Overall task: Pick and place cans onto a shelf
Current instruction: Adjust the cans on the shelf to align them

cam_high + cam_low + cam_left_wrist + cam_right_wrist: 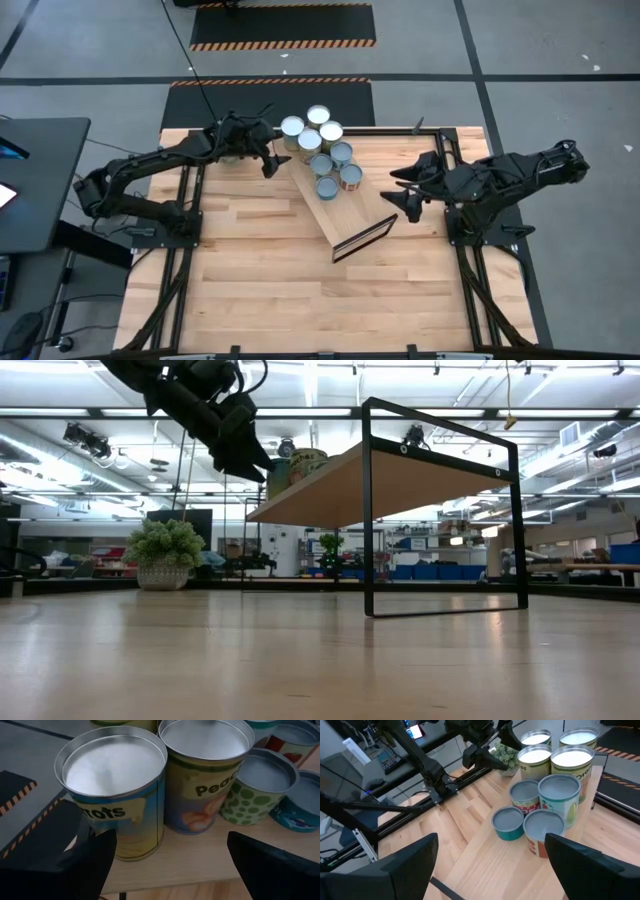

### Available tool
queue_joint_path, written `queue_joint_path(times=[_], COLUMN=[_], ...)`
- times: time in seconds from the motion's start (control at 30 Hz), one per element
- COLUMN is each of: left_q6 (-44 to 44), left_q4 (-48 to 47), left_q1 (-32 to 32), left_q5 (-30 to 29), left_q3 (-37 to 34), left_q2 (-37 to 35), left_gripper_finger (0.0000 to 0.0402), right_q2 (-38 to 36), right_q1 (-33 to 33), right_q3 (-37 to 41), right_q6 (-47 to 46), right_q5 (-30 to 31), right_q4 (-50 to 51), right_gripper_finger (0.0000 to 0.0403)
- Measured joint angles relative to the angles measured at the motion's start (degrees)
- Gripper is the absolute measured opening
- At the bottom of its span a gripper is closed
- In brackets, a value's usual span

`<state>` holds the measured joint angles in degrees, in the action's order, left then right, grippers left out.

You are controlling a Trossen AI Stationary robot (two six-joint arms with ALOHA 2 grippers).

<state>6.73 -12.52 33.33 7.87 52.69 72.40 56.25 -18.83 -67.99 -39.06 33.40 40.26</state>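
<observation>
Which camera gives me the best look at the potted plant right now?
The low view: the potted plant stands in full side profile, unobstructed. The right wrist view catches only part of it behind the cans. In the high view the left arm hides it; the left wrist view misses it.

Cans (320, 150) crowd the shelf's (345, 215) far end; its near, framed end lies bare.

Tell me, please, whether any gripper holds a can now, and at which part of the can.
Nothing is held. The left gripper is open beside the cans on the shelf; the right gripper is open too.
</observation>
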Motion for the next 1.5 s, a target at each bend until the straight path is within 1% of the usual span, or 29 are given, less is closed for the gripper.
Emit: queue_joint_path(times=[0.2, 0.4, 0.8, 0.9, 1.0, 1.13, 1.3, 1.5], left_q6=[-0.7, -0.8, 1.84, 1.93, 1.89, 1.45, -0.36, -1.34], left_q4=[2.35, 2.9, 2.85, 2.87, 2.87, 2.9, 2.9, 3.26], left_q1=[-0.01, -0.01, -0.21, -0.16, -0.19, -0.19, -0.19, -0.19], left_q5=[-0.9, -7.53, -21.9, -23.05, -23.11, -23.16, -23.32, -23.33], left_q3=[0.0, 0.0, 0.0, 0.01, 0.02, 0.02, 0.02, 0.02], left_q2=[0.0, 0.0, 0.0, 0.0, 0.0, 0.0, 0.0, 0.02], left_gripper_finger=[0.0389, 0.0389, 0.0389, 0.0389, 0.0389, 0.0389, 0.0389, 0.0389], right_q2=[0.0, 0.0, 0.0, 0.55, 2.25, 5.99, 10.07, 13.53], right_q1=[0.82, 1.02, 1.45, 2.09, 5.4, 12.76, 21.96, 31.08], right_q3=[0.0, 0.0, -0.02, -0.06, -0.07, -0.07, -0.04, -0.22], right_q6=[0.19, 0.19, 0.04, 0.04, 0.38, 2.03, 3.15, 3.12], right_q5=[0.0, 0.01, 0.14, 2.97, 3.85, 2.16, 0.9, -3.73], right_q4=[-1.0, -1.23, -1.21, -0.87, -0.09, 0.76, -0.23, -3.62], right_gripper_finger=[0.0373, 0.0373, 0.0373, 0.0373, 0.0373, 0.0371, 0.0356, 0.0346])
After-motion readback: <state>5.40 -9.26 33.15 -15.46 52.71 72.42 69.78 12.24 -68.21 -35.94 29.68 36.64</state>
